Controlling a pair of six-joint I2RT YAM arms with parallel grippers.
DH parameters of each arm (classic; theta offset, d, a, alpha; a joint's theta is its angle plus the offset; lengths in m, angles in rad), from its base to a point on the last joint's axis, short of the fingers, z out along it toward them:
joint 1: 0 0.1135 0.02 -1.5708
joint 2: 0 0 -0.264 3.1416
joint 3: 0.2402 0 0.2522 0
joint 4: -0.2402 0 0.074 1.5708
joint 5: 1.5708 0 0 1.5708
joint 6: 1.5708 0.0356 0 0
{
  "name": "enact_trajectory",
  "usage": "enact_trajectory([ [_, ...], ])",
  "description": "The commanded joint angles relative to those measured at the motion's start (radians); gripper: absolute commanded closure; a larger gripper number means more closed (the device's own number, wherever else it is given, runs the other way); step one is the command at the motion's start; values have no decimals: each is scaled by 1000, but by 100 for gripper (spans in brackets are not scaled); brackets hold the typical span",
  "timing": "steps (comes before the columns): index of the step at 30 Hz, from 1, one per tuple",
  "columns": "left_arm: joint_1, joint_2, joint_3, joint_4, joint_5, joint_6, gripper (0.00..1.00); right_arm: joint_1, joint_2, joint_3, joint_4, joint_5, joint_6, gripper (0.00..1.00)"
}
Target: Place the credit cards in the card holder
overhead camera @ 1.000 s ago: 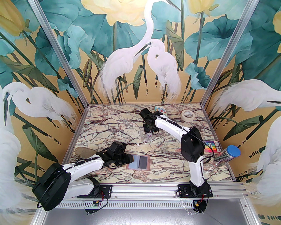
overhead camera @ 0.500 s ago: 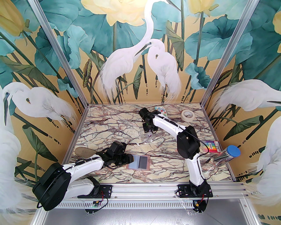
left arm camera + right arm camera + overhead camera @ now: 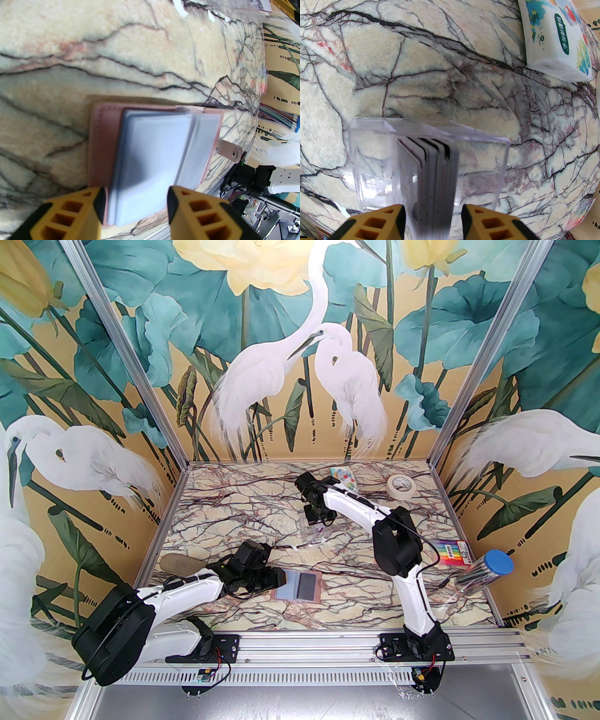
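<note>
Now: left tool (image 3: pixel 135 191) spread, straddling edge of open card holder (image 3: pixel 100 140) on tabletop (image 3: pixel 70 46); right tool (image 3: pixel 433 207) spread around credit cards (image 3: pixel 438 168) upright in clear stand (image 3: pixel 370 164).

Bright, even light is falling from above, casting only soft shadows under the arms on the desk (image 3: pixel 243 516). Both wrist views are bulging at their edges. The left claw (image 3: pixel 135 191) and right claw (image 3: pixel 433 207) are blurring close up, the holder (image 3: pixel 100 131) is smearing, and the stand (image 3: pixel 370 159) is catching faint glare.
</note>
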Motion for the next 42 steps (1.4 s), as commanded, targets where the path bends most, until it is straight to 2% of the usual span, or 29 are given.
enact_trajectory([
  [1,5,30,-1,-3,-14,14,51,-1,15,31,-11,7,-8,54],
  [42,5,24,-4,-13,-16,13,51,-2,41,96,-102,112,-21,57],
])
